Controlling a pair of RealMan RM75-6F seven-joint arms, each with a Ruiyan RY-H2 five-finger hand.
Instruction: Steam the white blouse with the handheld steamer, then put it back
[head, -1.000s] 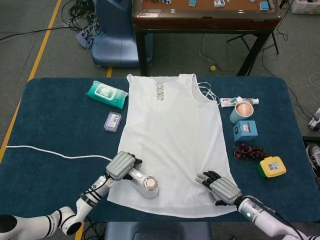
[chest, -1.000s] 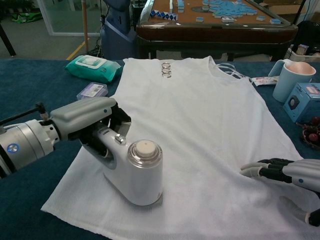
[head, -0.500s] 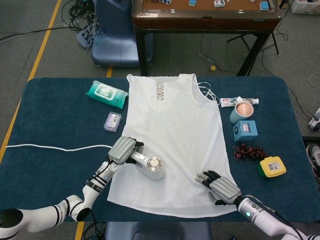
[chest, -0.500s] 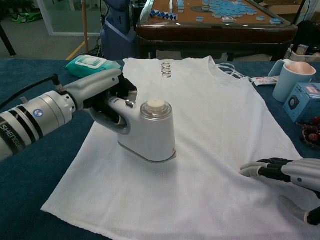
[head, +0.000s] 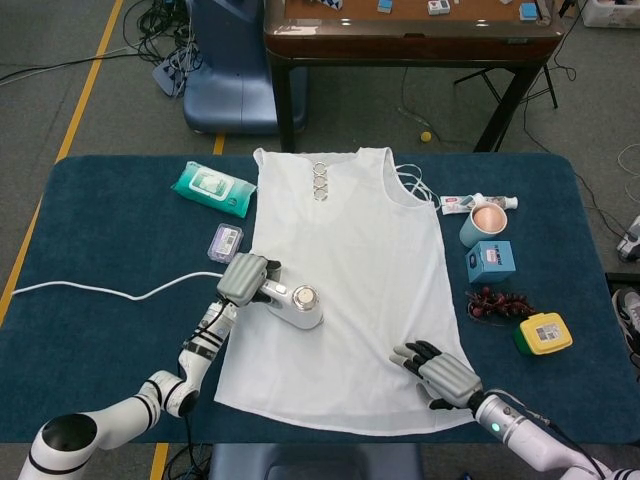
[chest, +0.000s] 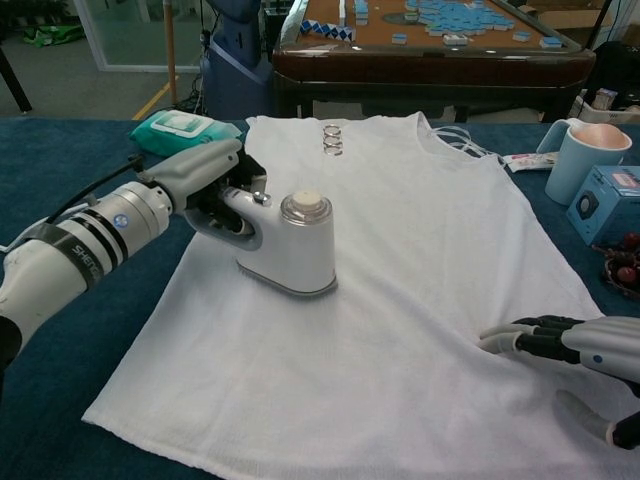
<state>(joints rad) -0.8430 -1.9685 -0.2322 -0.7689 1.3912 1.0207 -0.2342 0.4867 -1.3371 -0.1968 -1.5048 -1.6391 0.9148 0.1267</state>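
Left of centre, left hand (head: 245, 279) clasps steamer (head: 298, 305) on white blouse (head: 350, 270).
Right hand (head: 438, 372), empty, should pin hem; glide slowly.

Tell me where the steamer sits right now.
The handheld steamer sits on the left half of the white blouse, gripped by the left hand, just below the small purple pack in the head view.
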